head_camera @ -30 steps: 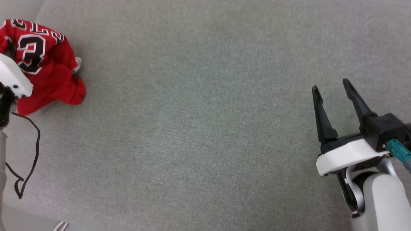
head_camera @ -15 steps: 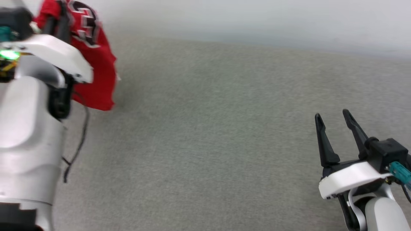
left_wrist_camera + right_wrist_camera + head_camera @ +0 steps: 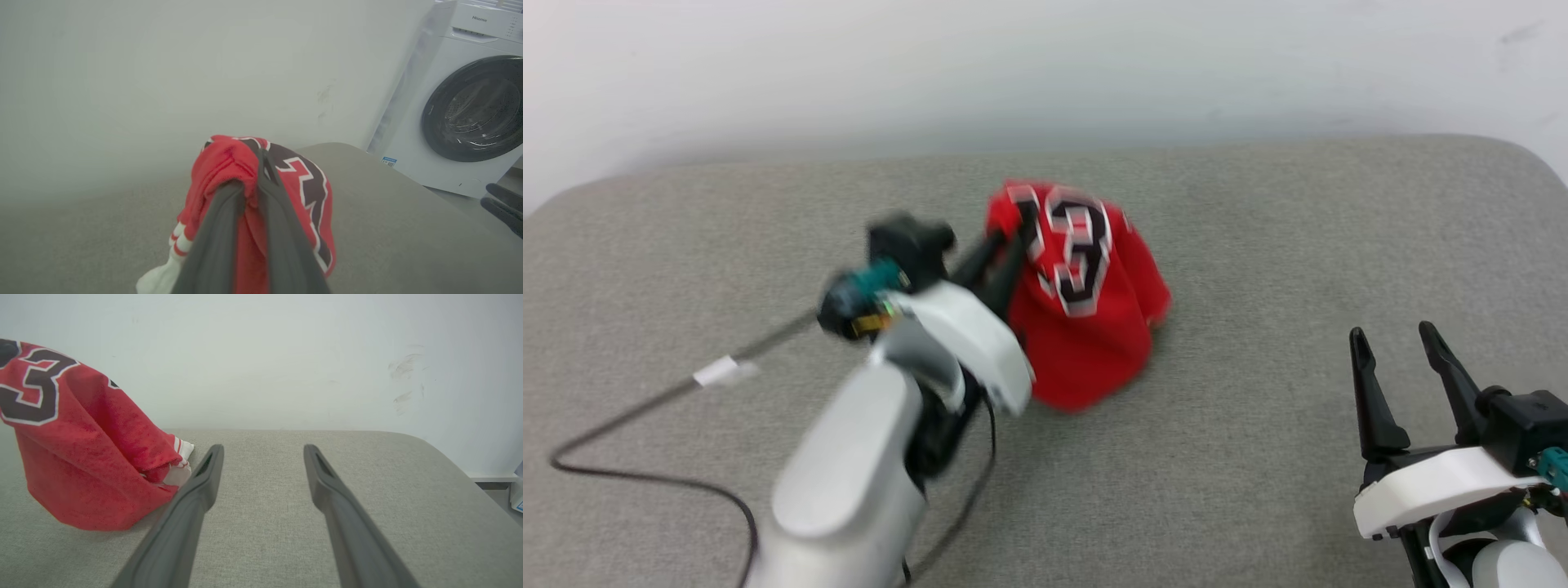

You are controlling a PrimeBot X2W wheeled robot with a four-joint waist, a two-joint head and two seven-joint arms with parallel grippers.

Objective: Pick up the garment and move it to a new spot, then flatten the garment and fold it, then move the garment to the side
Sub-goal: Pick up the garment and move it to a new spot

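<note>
One garment (image 3: 1086,327), red, bunched: pinched at its top between the closed fingers of the left gripper (image 3: 1011,237), hanging beyond and below the fingertips, lower edge clear of the grey cushion (image 3: 1258,457). Second item, right gripper (image 3: 1393,333): fingers spread, empty, garment apart to its left.

A large black, white-outlined 3, with a partly hidden digit beside it, on the red garment (image 3: 1094,343) toward twelve o'clock in the head view; the brand Hisense on a white washing machine (image 3: 441,134) at two o'clock in the left wrist view, whose blue sticker (image 3: 390,161) is unreadable.
</note>
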